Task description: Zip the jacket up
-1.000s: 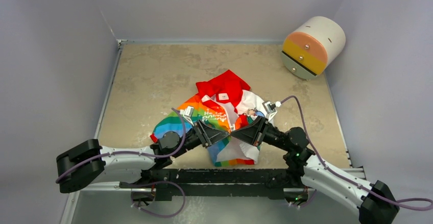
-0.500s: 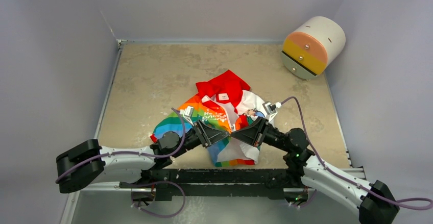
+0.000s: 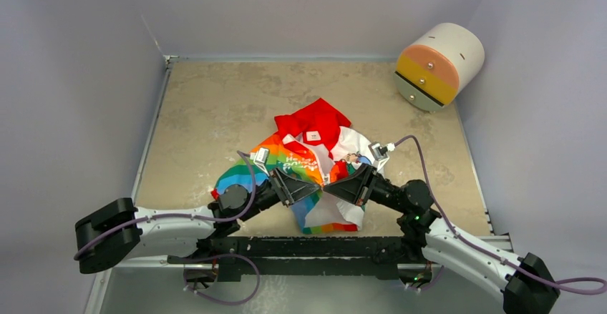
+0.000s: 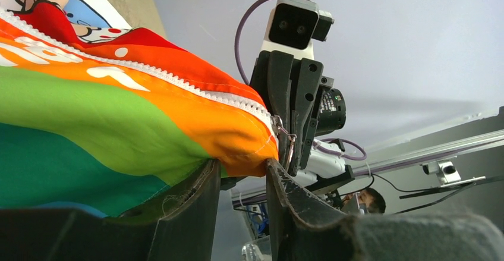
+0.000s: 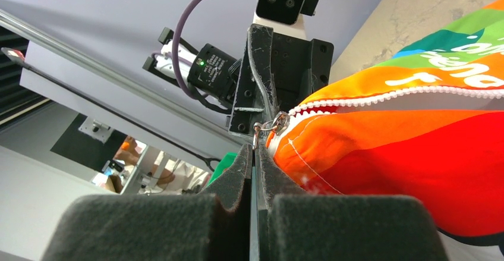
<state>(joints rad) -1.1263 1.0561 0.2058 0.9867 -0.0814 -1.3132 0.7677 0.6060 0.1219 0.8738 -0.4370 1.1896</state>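
Over the last second little has moved: the left arm's elbow has sunk a touch, while the jacket [image 3: 315, 158] lies bunched on the worktop [image 3: 207, 114] as before, its near hem reaching back to both sets of fingertips. The zip [image 4: 178, 81] is no more closed than it was, so we read this as settling the hold (not yet a pull). The left fingers [image 4: 190, 201] stand narrow, with the orange hem corner between them. The right fingers [image 5: 238, 172] are pressed flat together, apparently on the pull [image 5: 274, 122] just above their tips. We cannot see into the slider, nor whether both rows of teeth are seated in it. From above, the near hem shows between the arms.
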